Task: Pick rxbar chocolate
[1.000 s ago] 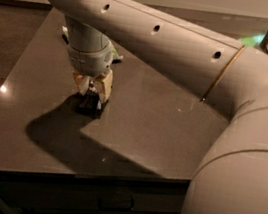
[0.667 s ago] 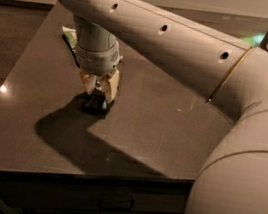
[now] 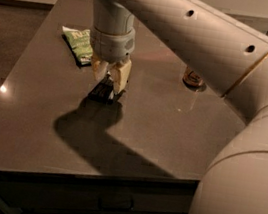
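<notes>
Cream-coloured fingers (image 3: 122,74) of the gripper (image 3: 109,84) stand on both sides of the rxbar chocolate (image 3: 100,92) and seem to be closed on its far end, with the dark wrapper showing in the narrow gap between them. The bar lies low over the dark table (image 3: 171,130), and I cannot say if its near end touches the surface or is just above it, because the shadow (image 3: 98,139) begins directly under the bar. The grey wrist and the long pale arm (image 3: 188,21) rise above the bar and go off to the right of it. The green snack bag (image 3: 79,44) lies behind the bar to the left, near but apart; the gold can (image 3: 193,78) stands well apart to the right, partly covered by the arm. In my judgement the grasp is made and the step in hand is the lift; the next move calls for a straight rise, keeping the flat bar from slipping out. The lettering on the wrapper is not readable.
</notes>
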Tool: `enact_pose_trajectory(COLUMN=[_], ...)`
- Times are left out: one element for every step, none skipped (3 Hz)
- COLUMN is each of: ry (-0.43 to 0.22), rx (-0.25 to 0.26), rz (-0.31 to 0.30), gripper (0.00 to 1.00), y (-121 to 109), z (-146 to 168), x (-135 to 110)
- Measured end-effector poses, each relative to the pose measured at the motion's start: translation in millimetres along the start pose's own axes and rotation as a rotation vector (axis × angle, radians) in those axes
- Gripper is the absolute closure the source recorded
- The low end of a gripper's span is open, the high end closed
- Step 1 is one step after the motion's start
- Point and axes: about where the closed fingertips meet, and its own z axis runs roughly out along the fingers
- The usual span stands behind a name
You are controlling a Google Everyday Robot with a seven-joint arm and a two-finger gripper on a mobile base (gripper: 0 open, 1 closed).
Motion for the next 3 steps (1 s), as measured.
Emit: enact_pose_trajectory(ry=[-0.032,-0.044,-0.031], rx=[0.063,0.135,0.224], rz=[0.026,0.014,-0.003], gripper=[1.00,1.00,1.00], y=[3,7,5], z=[-33,-68,-97], x=[0,-9,-16])
